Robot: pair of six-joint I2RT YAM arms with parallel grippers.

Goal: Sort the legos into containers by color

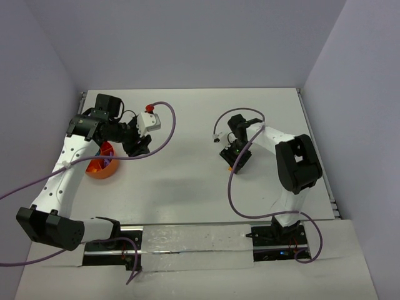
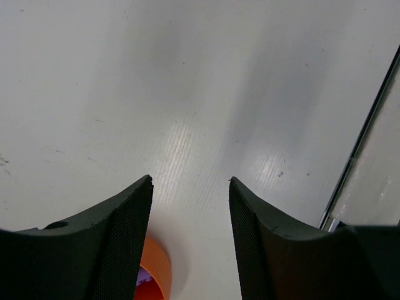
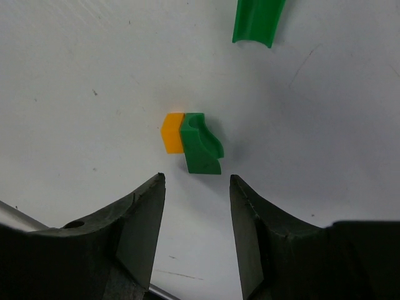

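Right gripper [image 3: 196, 180] being held open, empty, low over desk [image 3: 75, 75]. Green lego [image 3: 201, 145] being seen just ahead of fingertips, roughly centred on gap. Long axis running away from gripper, so narrow width being offered to jaws. Orange-yellow lego [image 3: 171, 132] touching its left face, likely being caught too. Second green lego [image 3: 257, 22] farther ahead. Left gripper [image 2: 190, 181] being held open, empty, beside orange bowl [image 2: 156, 265]. Right arm being judged nearer.
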